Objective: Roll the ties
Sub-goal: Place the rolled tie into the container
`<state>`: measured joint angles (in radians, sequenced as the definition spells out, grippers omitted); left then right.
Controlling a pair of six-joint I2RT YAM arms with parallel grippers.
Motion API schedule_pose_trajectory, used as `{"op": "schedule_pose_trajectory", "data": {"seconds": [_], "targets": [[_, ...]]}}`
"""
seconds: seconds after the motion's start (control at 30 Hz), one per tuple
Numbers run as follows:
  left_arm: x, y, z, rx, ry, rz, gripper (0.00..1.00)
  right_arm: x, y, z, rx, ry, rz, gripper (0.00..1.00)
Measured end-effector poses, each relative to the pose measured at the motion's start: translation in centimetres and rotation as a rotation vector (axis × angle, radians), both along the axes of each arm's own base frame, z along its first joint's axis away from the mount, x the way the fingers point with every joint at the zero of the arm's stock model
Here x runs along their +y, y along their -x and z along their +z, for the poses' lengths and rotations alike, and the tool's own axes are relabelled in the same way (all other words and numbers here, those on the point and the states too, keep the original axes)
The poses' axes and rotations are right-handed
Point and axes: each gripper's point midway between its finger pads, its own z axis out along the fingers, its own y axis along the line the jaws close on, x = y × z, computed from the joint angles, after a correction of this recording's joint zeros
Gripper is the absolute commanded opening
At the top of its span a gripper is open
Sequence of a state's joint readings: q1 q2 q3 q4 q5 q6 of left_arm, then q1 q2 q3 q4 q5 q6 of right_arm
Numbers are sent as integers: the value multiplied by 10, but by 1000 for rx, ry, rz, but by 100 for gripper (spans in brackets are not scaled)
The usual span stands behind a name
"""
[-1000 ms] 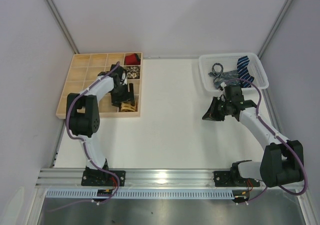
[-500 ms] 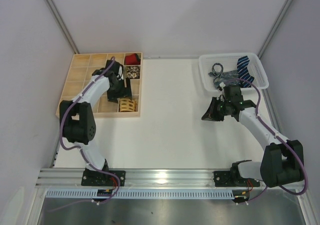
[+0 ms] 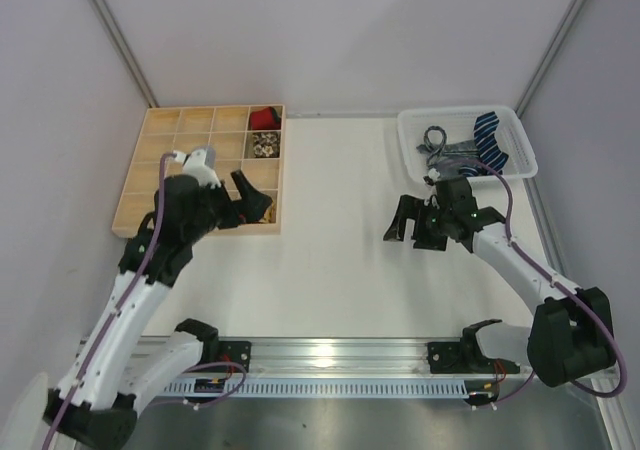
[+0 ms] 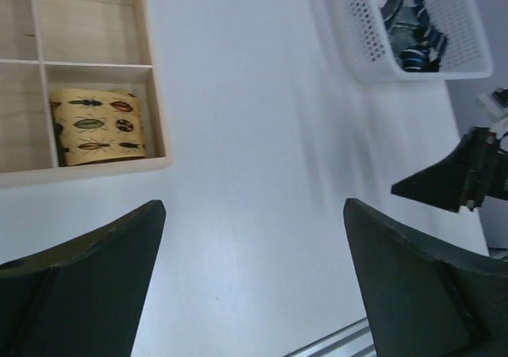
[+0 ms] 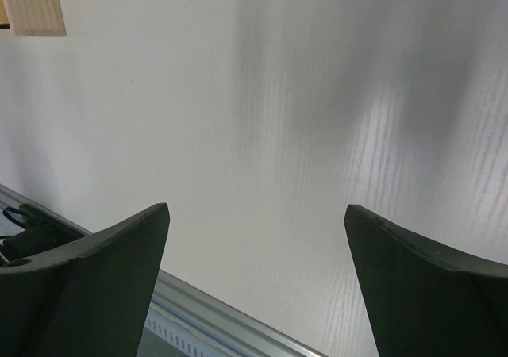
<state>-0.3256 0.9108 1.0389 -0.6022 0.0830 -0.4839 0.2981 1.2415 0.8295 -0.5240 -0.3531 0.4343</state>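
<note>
Top external — left hand, right hand spread; rolled yellow tie in tray; ties in basket

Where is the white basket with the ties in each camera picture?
Top external: the white basket sits in the upper right of the picture.
Left wrist: it is in the upper right corner, cut off by the top edge.
Right wrist: it is not in this picture.
Shared landmark: the wooden tray, at the upper left in all three views.

Matt pale wood tray, perforated white plastic basket, smooth faintly glossy table, cloth ties, ribbed metal rail
</note>
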Motion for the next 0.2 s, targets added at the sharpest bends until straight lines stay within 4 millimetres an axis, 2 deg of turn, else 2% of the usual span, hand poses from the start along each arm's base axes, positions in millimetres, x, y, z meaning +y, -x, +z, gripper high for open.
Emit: {"op": "schedule_pose_trajectory", "data": {"seconds": [0.07, 0.2], "targets": [[-8, 21, -5, -29, 57, -34, 100, -4, -1, 0, -20, 15, -16, 100], [-28, 53, -31, -11, 131, -127, 100, -4, -5, 2, -86, -5, -34, 100]]}}
